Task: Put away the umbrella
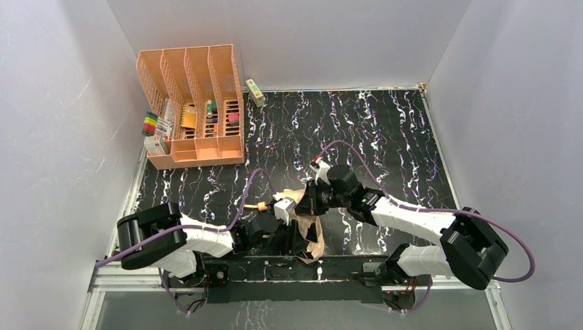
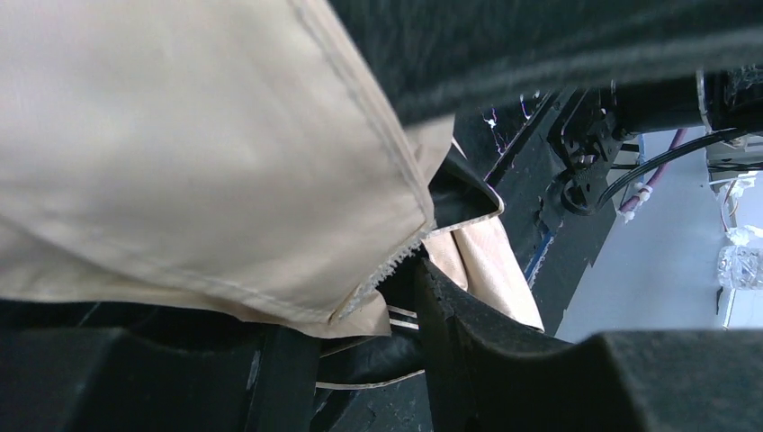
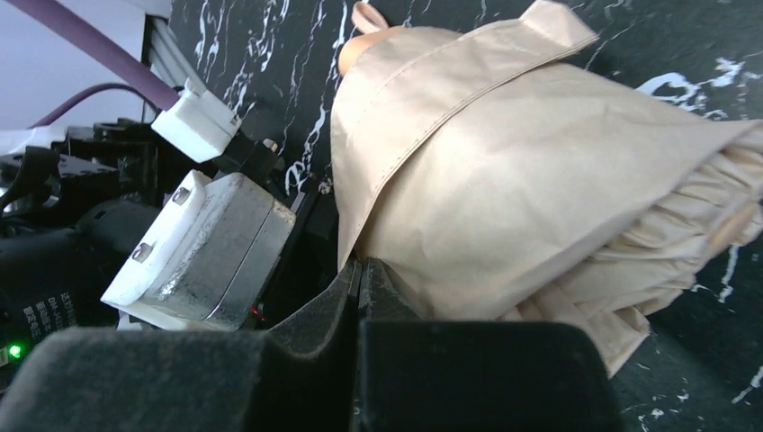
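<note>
The umbrella [image 1: 311, 237], pale peach-tan fabric, lies loosely bunched near the table's front edge between my two grippers, its small tan handle [image 1: 261, 205] pointing left. My left gripper [image 1: 291, 237] reaches in from the left. In the left wrist view its jaws [image 2: 425, 191] stand apart around the fabric [image 2: 180, 162] and dark ribs, pressing on the bundle. My right gripper [image 1: 304, 204] comes from the right. In the right wrist view it [image 3: 360, 266] is shut on an edge of the umbrella's fabric [image 3: 540, 180].
A peach-orange slotted desk organizer [image 1: 192, 103] holding stationery stands at the back left, with markers [image 1: 152, 127] beside it. A small green box [image 1: 255, 92] lies by the back wall. The left wrist's camera block [image 3: 207, 252] sits close beside my right fingers.
</note>
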`<state>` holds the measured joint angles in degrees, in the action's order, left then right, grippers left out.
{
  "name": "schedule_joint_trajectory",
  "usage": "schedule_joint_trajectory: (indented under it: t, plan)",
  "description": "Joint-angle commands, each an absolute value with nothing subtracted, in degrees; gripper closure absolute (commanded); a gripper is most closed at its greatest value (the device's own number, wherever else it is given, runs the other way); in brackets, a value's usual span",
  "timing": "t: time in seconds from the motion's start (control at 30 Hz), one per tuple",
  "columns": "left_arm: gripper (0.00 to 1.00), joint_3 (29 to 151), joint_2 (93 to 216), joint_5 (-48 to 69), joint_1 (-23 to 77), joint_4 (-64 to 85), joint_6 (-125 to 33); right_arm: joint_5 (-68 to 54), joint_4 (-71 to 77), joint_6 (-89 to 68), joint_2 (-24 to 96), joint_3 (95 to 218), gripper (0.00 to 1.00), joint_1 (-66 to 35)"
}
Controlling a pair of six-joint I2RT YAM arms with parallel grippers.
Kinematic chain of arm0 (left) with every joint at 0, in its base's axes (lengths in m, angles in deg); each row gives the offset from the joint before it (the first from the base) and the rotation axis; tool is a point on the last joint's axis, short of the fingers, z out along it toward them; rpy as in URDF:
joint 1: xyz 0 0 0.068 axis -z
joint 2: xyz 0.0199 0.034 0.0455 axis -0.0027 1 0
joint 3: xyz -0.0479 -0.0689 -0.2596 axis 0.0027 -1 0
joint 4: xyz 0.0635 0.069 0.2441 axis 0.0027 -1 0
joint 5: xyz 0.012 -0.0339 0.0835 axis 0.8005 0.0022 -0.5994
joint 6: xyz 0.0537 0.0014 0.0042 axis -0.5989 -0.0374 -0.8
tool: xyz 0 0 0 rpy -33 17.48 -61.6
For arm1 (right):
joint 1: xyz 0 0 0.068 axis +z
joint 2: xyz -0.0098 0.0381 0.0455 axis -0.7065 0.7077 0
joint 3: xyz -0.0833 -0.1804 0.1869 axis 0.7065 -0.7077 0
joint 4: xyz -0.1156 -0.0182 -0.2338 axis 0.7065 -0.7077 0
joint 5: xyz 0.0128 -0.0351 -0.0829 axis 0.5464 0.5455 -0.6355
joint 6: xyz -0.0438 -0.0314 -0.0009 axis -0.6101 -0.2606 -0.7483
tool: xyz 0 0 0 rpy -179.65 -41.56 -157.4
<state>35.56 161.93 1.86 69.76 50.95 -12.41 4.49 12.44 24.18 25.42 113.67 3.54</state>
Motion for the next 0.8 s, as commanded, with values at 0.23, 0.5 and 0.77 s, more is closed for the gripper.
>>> schedule_joint_trajectory:
  t: [0.23,0.5,0.77]
  plan:
    - [0.58,36.02,161.78,0.73,70.12,47.68,-13.19,0.88,7.36,23.67,28.1,113.24,0.93,3.54]
    - [0.57,35.93,160.62,0.73,70.34,46.98,-13.15,-6.11,9.74,25.98,31.42,109.61,0.93,3.48]
    - [0.52,34.08,152.71,-1.94,71.07,44.44,-10.56,-8.5,15.96,28.4,37.54,103.47,0.96,3.48]
